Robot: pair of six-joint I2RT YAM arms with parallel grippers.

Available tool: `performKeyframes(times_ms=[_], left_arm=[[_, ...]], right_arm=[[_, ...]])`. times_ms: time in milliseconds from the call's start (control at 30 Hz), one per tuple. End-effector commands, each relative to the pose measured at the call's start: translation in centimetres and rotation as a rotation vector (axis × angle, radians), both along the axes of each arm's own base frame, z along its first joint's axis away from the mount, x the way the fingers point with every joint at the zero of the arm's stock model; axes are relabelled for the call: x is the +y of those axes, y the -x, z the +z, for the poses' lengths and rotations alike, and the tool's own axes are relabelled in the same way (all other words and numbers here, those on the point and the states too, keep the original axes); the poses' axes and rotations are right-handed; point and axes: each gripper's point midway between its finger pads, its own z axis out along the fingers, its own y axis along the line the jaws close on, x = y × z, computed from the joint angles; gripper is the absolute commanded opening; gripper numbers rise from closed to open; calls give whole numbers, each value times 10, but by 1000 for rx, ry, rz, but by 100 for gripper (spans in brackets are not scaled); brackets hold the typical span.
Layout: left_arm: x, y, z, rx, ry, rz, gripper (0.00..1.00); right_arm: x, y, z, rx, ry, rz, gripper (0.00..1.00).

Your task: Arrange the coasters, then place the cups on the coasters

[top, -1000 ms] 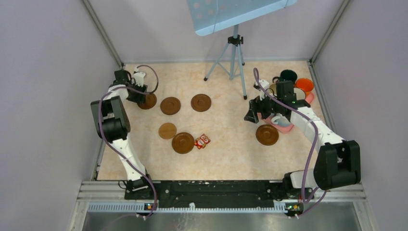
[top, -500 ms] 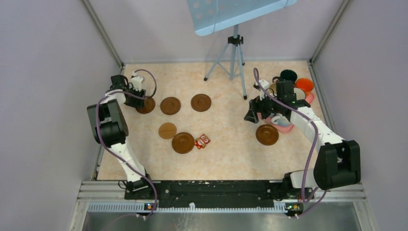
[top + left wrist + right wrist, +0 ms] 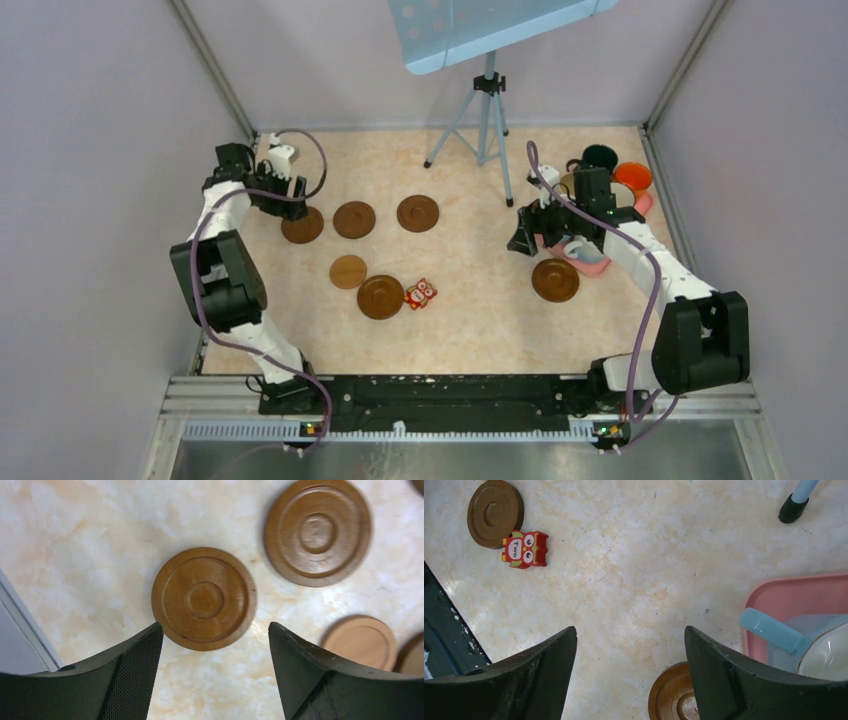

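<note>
Six round brown coasters lie flat on the table. Three form a far row: one [image 3: 302, 225], a second [image 3: 354, 219] and a third [image 3: 418, 213]. A tan one [image 3: 348, 271] and a dark one [image 3: 381, 297] sit nearer, and another [image 3: 555, 280] lies on the right. My left gripper [image 3: 287, 200] is open above the leftmost coaster [image 3: 204, 598], apart from it. My right gripper [image 3: 522, 240] hangs open and empty [image 3: 630, 628] beside the right-hand coaster [image 3: 671, 697]. The cups cluster at the far right: dark green [image 3: 600, 156], orange [image 3: 633, 176], light blue [image 3: 769, 630].
A red owl figure [image 3: 420, 294] lies next to the near dark coaster. The pink tray [image 3: 794, 592] holds the light blue cup close to my right fingers. A tripod [image 3: 485, 120] stands at the back centre. The enclosure wall runs close behind the left arm.
My left gripper opened wider and rose, leaving the leftmost coaster flat on the table. The right arm has not moved.
</note>
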Motion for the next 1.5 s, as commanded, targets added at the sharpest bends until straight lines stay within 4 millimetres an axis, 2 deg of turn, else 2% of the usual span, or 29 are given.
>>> performKeyframes(times_ms=[0,333,567,700,867,1067,1233,1467], left_arm=[[-41,29,23,-29,81,-151,83],[-116,97,-6,65,51,-394,77],[-169,124,-20,86,21,-539,79],[-187,135,-24,98,-1,-626,86],[-197,141,-35,113,-38,-692,89],[-206,139,-49,115,-78,-714,86],[-213,148,-64,154,-86,-747,85],[-204,171,-87,192,-196,-777,72]], right_arm=[[-1,-4,6,-44,-5,10,78],[0,-3,6,-42,-5,10,78],[0,-2,7,-36,-9,11,78],[0,-2,6,-34,-8,10,78],[2,-1,9,-34,-22,15,78],[2,1,7,-27,-22,21,78],[2,1,7,-28,-22,23,78],[2,2,6,-25,-21,25,78]])
